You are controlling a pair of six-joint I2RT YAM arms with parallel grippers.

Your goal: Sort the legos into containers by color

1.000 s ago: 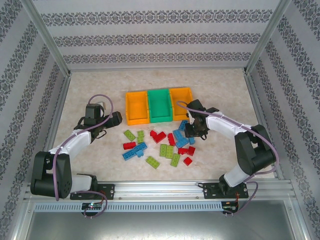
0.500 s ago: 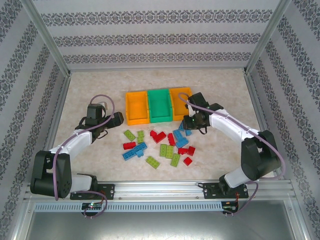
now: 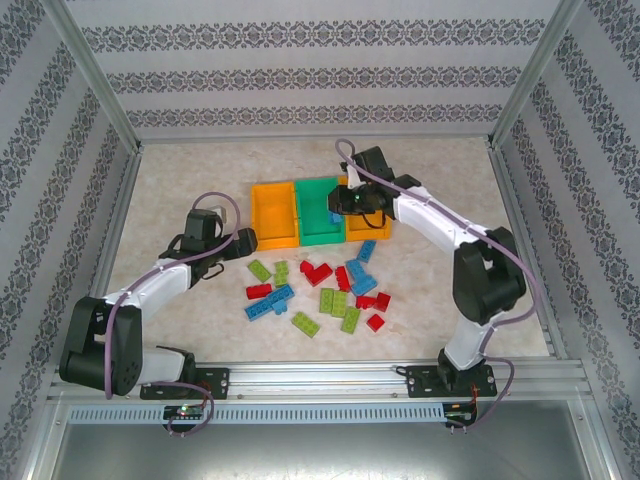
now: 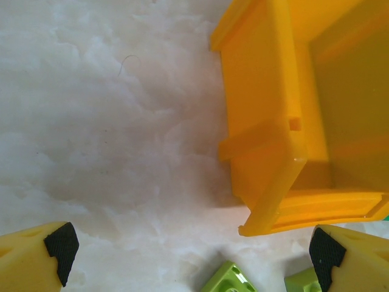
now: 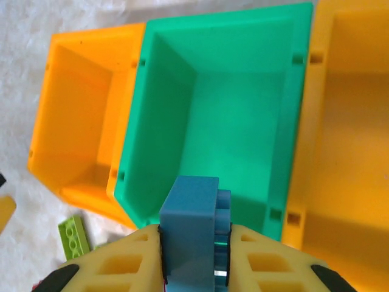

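The right gripper [image 5: 196,237] is clamped on 1 blue brick [image 5: 189,210] above the right part of the green bin [image 5: 164,121], which sits between 2 orange bins [image 5: 79,109]. The left gripper [image 4: 191,249] is spread wide at 7 o'clock of the left one. The loose legos [image 3: 318,272] lie at 6 o'clock of the row.

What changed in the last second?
The right hand, shut on a blue brick, lifted off the pile and swung forward and left to above the green bin. The open left hand edged right toward the pile. The pile and bins stayed put.
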